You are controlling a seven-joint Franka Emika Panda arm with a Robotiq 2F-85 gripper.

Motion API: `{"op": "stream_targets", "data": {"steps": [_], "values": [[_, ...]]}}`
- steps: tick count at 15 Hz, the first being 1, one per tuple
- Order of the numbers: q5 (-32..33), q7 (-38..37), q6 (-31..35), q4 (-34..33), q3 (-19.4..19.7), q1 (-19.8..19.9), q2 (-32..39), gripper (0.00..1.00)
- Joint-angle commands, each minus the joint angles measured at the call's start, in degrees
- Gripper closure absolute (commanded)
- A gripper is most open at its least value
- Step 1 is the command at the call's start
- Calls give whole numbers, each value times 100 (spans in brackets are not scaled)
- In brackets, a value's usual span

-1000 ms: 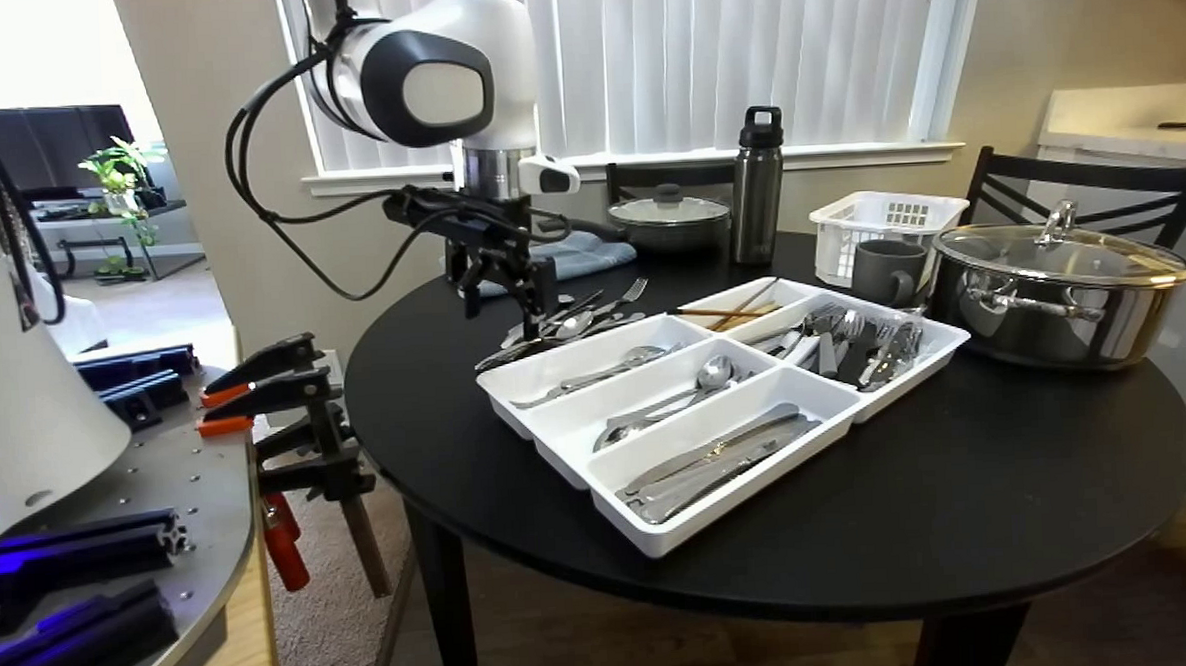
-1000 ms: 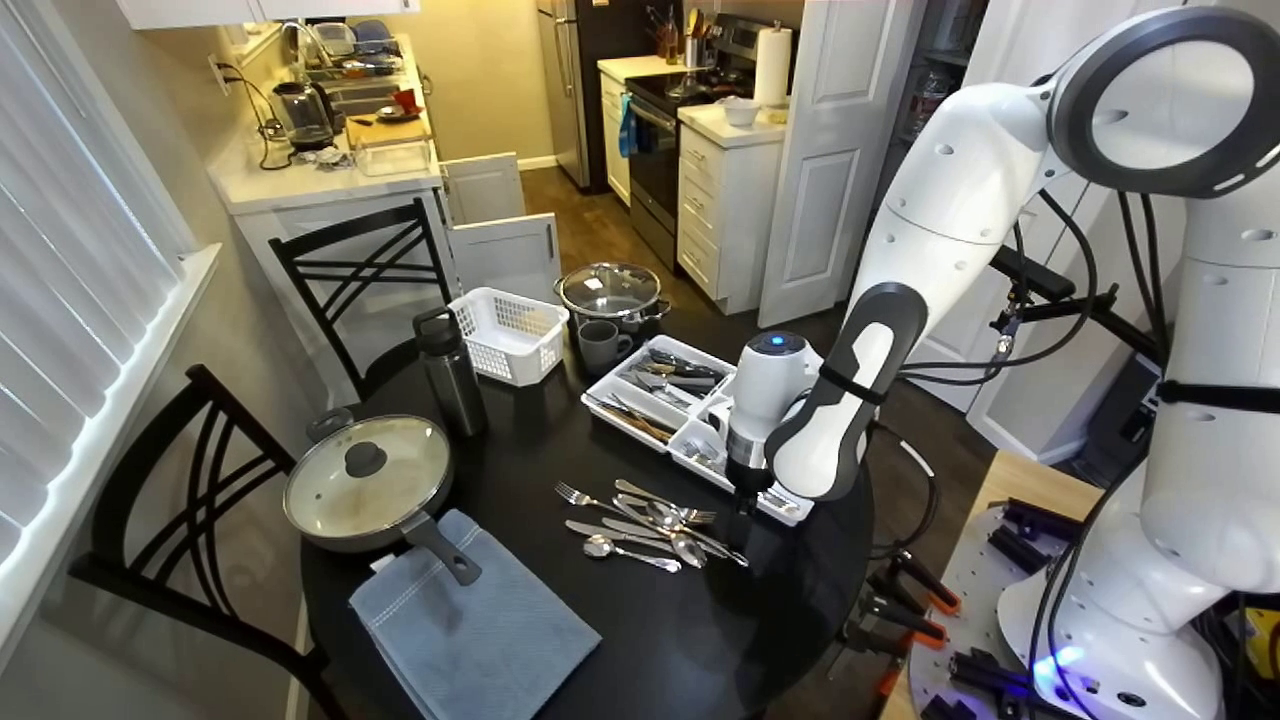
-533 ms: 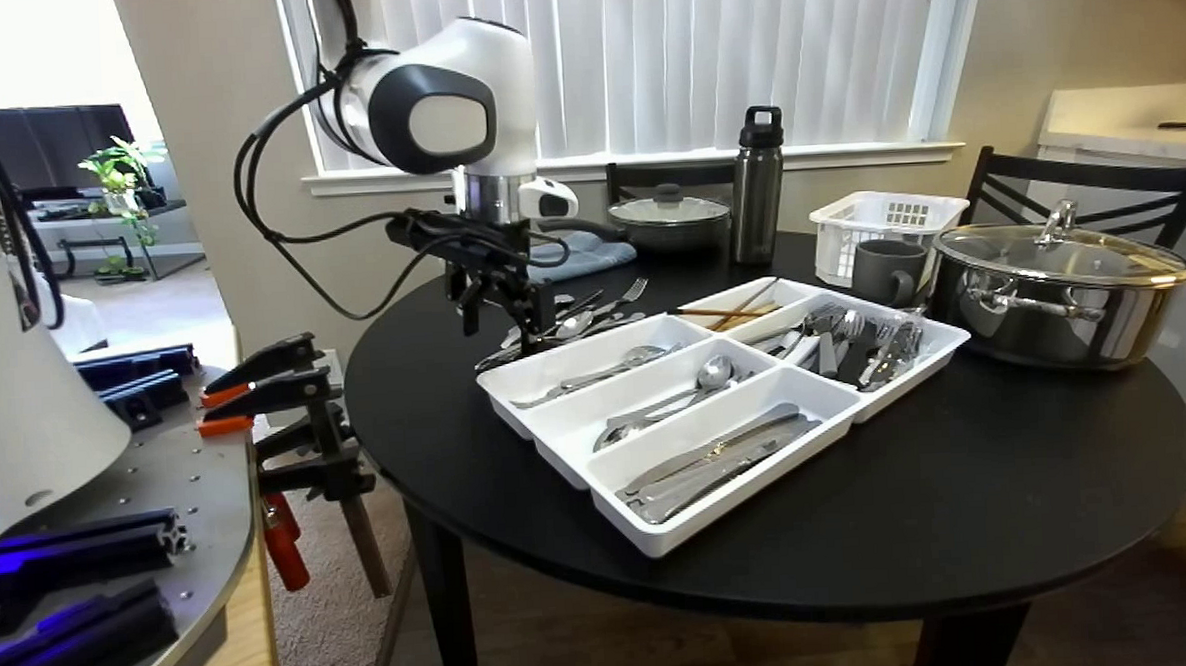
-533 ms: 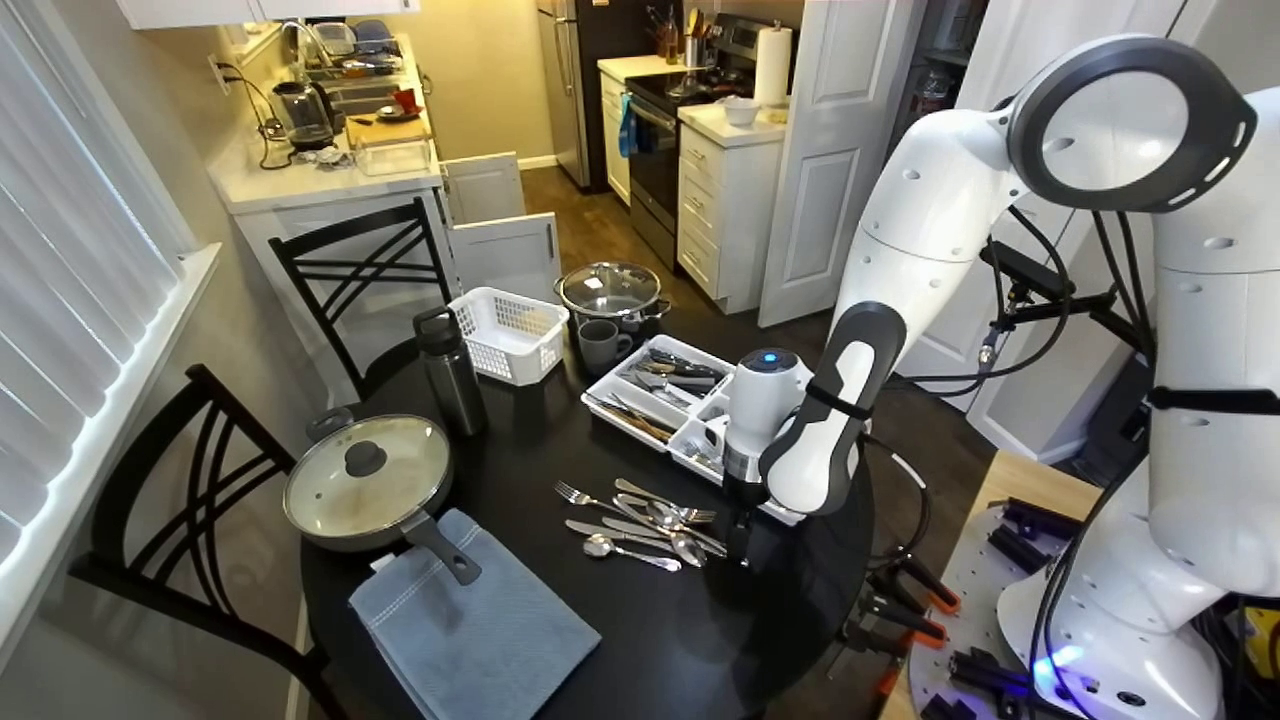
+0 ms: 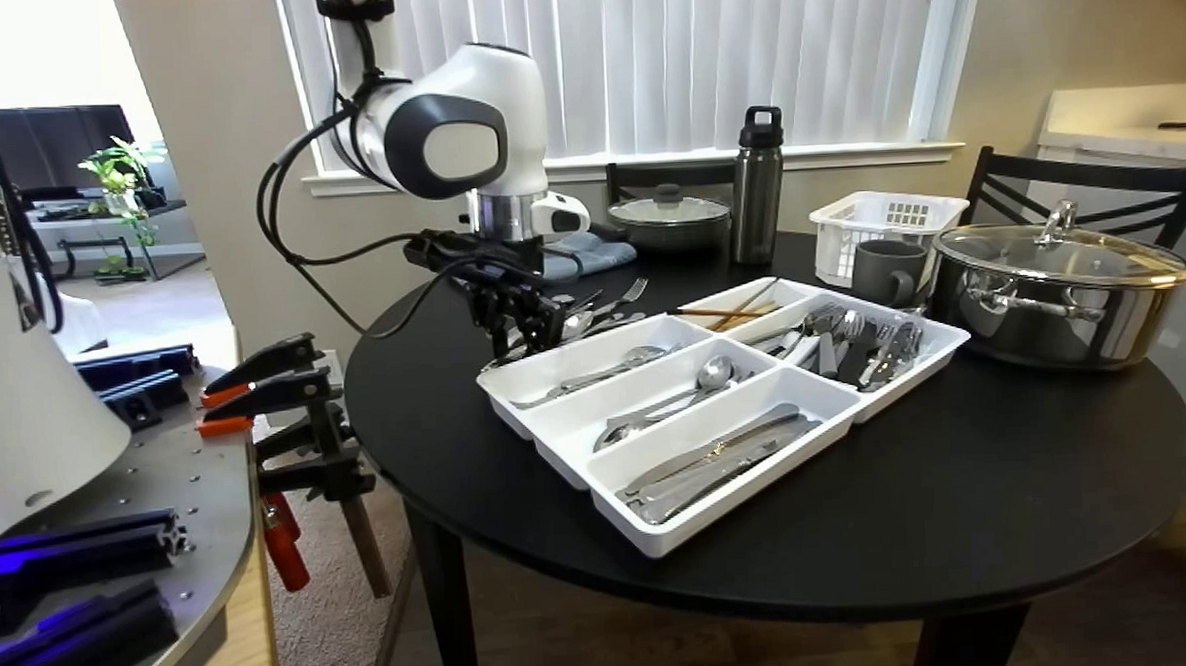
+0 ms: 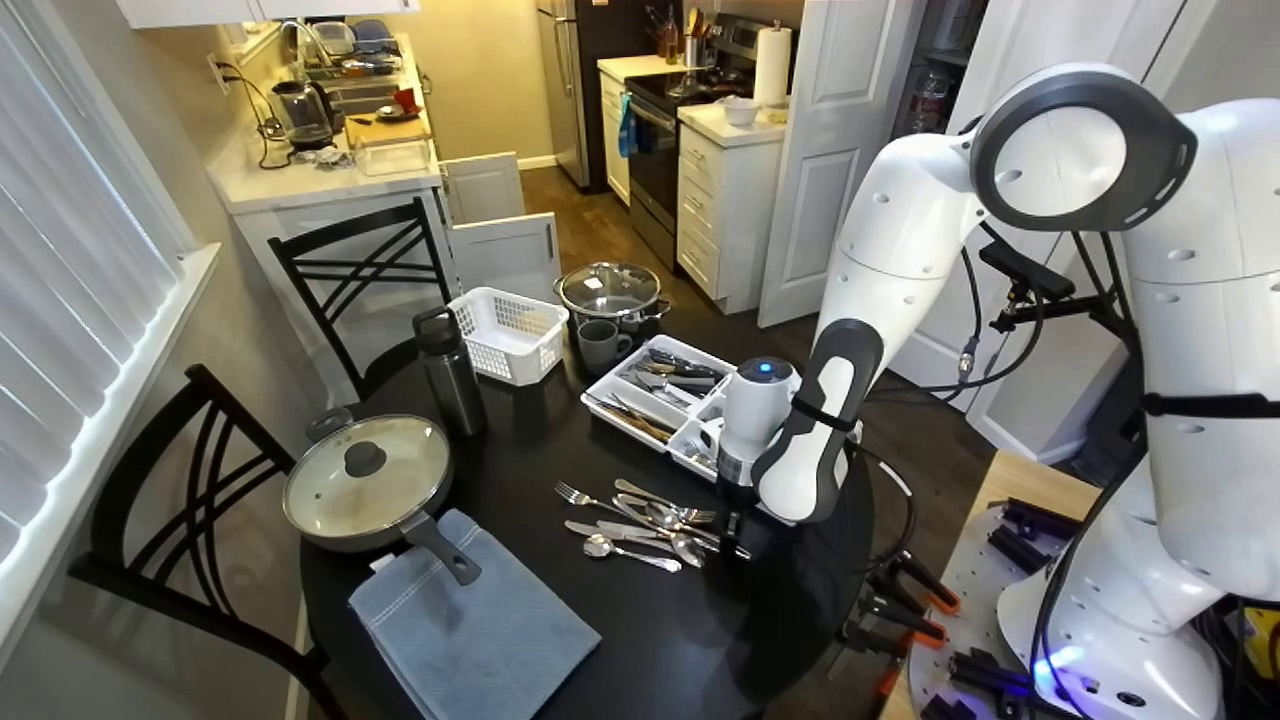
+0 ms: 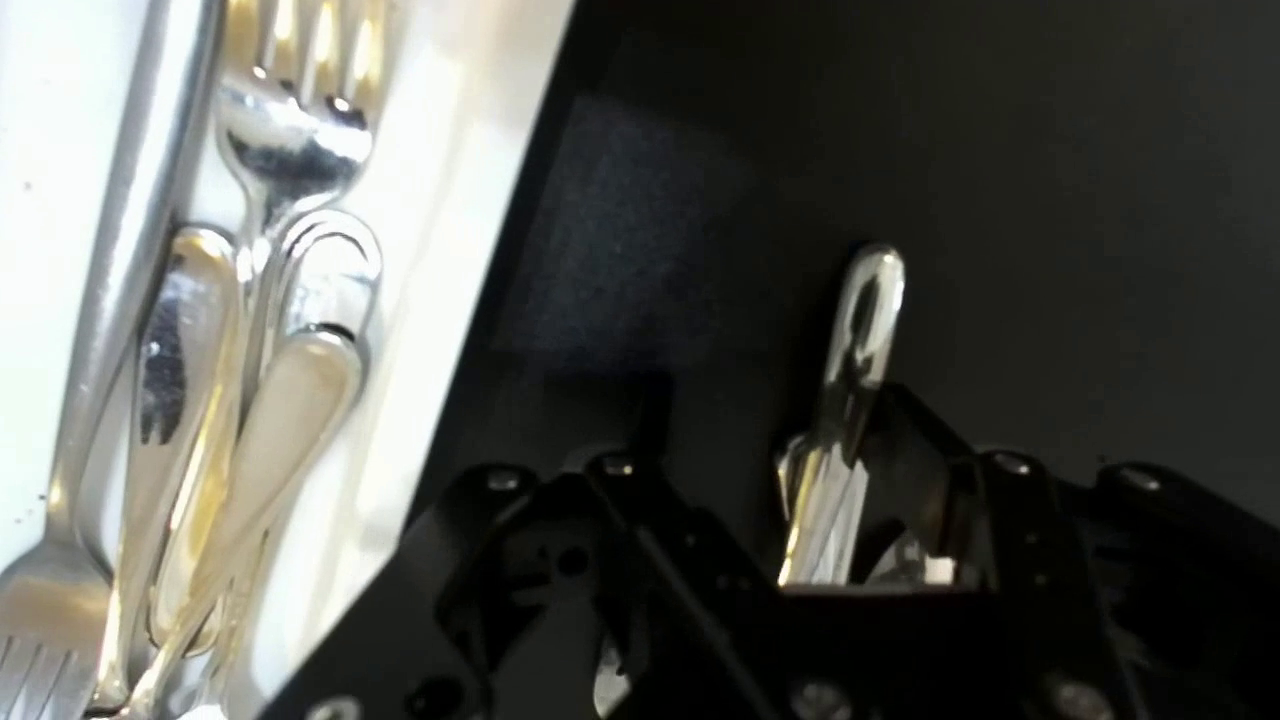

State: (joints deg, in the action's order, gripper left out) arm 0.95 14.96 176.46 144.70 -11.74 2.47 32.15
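Currently the fingers (image 7: 1020, 540) stand partly open, low over the dark worktop (image 7: 1050, 180), with a visible gap between them and nothing plainly gripped. Within that gap, in the wrist view, lies the slim metal handle (image 7: 865, 330) of a piece of cutlery; it sits nearer the finger on the right of that view, and whether the two touch cannot be told. What kind of piece it is stays unclear too, since its other end is hidden. Its long axis is the relation that counts: the handle runs up the wrist view with a slight lean to the right, roughly crosswise to the line from finger to finger, so they face its long sides rather than its tip. It also lies nearly parallel to the rim of the white tray (image 7: 480, 150), which is on the left in that view, apart from the handle, with a fork (image 7: 295, 140) and other utensils inside. In both exterior views the single arm (image 6: 890, 230) brings the fingers beside the tray, at the end of a loose pile of cutlery (image 6: 663, 515). Past that pile rest a folded blue cloth (image 6: 480, 620) and a lidded pan (image 6: 400, 470).
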Motion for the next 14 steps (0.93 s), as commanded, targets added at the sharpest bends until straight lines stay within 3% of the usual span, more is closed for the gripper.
{"op": "stream_targets", "data": {"steps": [1,4,6,7,10,13,14], "values": [[83,-138,145,-17,-230,252,163,77],[100,-149,161,-18,-225,265,117,97],[133,-206,206,17,-76,114,7,100],[156,-229,232,53,0,28,-94,96],[162,-222,296,203,-93,63,-481,96],[44,-5,202,289,-1097,934,-836,96],[-28,78,199,288,-1604,1372,-895,96]]}}
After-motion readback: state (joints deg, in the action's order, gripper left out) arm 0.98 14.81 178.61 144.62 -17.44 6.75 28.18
